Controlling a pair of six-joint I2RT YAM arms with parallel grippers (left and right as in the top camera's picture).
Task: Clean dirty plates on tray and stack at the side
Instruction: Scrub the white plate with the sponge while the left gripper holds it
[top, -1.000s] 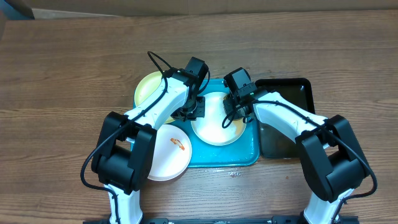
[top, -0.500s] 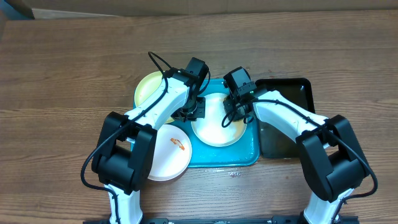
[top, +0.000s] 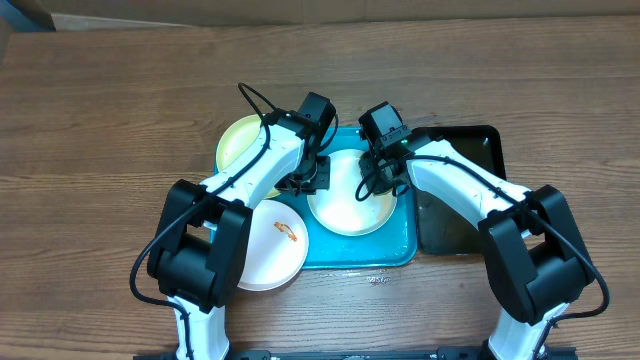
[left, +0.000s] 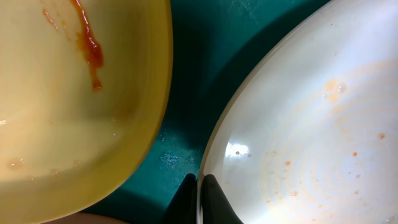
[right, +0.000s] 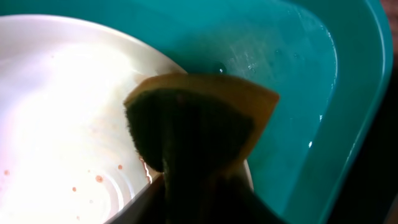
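Note:
A white plate (top: 350, 205) lies in the turquoise tray (top: 395, 245). My left gripper (top: 318, 178) is shut on its left rim; the wrist view shows the fingers (left: 200, 193) pinching the rim of the plate (left: 311, 124), which bears faint orange specks. My right gripper (top: 376, 178) is closing on a sponge (right: 199, 124), yellow with a dark green face, held over the plate's right edge (right: 62, 112). A pale yellow plate (top: 240, 140) with a red smear (left: 90, 50) sits left of the tray. Another white plate (top: 268, 245) with an orange smear lies at the front left.
A black tray (top: 460, 200) stands to the right of the turquoise tray, partly under my right arm. The brown wooden table (top: 100, 120) surrounds everything. The tray floor (right: 280, 68) is wet.
My right gripper with the sponge has shifted slightly toward the far edge of the plate. The left arm and the plates have not moved.

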